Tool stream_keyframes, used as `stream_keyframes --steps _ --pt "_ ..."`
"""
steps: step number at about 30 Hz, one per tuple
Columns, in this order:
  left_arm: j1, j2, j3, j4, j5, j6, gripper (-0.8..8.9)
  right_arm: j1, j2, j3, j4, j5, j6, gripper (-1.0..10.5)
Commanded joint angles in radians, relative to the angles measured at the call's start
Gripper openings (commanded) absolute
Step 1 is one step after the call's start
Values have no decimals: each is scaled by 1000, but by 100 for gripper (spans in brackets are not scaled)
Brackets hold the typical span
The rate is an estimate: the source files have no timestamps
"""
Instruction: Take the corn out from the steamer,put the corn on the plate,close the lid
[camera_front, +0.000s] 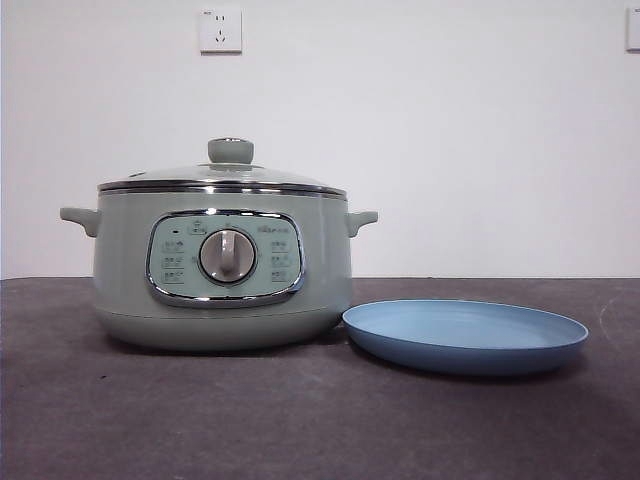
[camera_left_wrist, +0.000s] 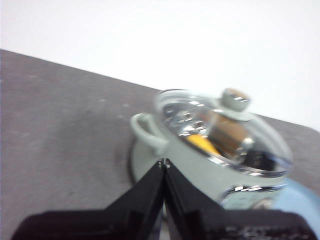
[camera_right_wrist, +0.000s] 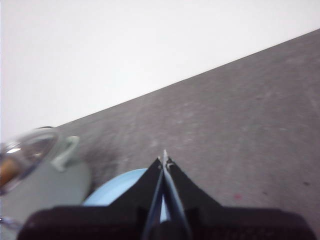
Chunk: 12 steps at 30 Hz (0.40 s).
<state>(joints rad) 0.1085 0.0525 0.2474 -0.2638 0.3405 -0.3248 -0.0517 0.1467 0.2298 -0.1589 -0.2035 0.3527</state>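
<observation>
Nothing of the task looks started — the lid sits closed on the steamer, and the plate lies bare just beside the pot on the dark table. The corn shows only in the left wrist view, a yellow patch under the glass, inside the pot.

Both arms wait above and clear of the things; the front view shows neither. The left gripper has its jaws pressed together, holding nothing, and looks down at the steamer from its handle side. The right gripper is likewise closed and empty, over the plate's side of the table.

The first step, as I judge it, is to lift the lid: a gripper must spread its jaws, come down on the knob and raise it straight up — only then is the corn reachable. The lid itself is the one obstacle; the plate's closeness to the pot leaves little room there for setting the lid down. A wall socket is behind, out of play
</observation>
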Motion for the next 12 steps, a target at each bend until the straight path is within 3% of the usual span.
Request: stream_keyframes --steps 1,7,12 --pt "3 46 61 -4 46 -15 -6 2 79 80 8 -57 -2 -12" --pt "3 208 224 -46 169 21 -6 2 288 288 -33 -239 -49 -11" --pt "3 357 359 -91 275 84 -7 2 452 494 -171 -380 -134 -11"
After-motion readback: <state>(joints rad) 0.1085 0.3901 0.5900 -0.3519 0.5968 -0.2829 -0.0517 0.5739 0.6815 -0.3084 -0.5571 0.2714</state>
